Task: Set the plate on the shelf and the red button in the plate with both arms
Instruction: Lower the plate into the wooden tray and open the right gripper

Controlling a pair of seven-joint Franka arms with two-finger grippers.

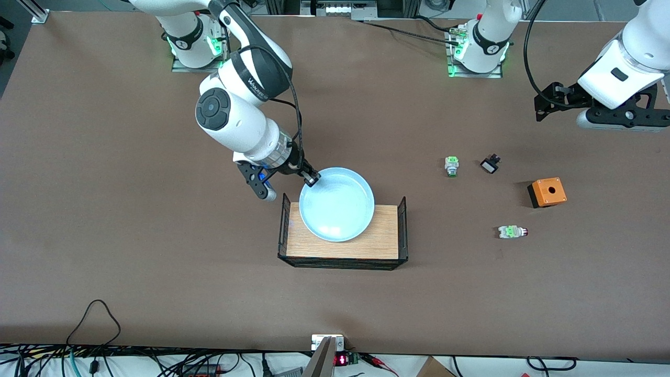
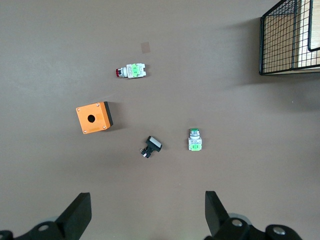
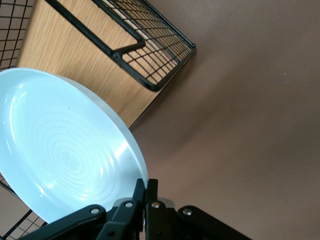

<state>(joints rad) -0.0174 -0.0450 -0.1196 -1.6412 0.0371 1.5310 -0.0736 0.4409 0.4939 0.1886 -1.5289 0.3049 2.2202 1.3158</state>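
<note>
The pale blue plate [image 1: 336, 203] is over the wooden tray [image 1: 384, 243] with black mesh ends, tilted, its farther rim sticking out past the tray. My right gripper [image 1: 312, 179] is shut on that rim, also seen in the right wrist view [image 3: 146, 186] with the plate [image 3: 60, 150]. The red button [image 1: 513, 231] lies on its side on the table toward the left arm's end; it shows in the left wrist view [image 2: 131, 71]. My left gripper [image 2: 147, 212] is open and empty, high above the table at the left arm's end [image 1: 555, 99].
An orange box [image 1: 547, 191] with a hole on top, a green-capped part [image 1: 451, 166] and a small black-and-white part [image 1: 490, 164] lie near the red button. Cables run along the table edge nearest the front camera.
</note>
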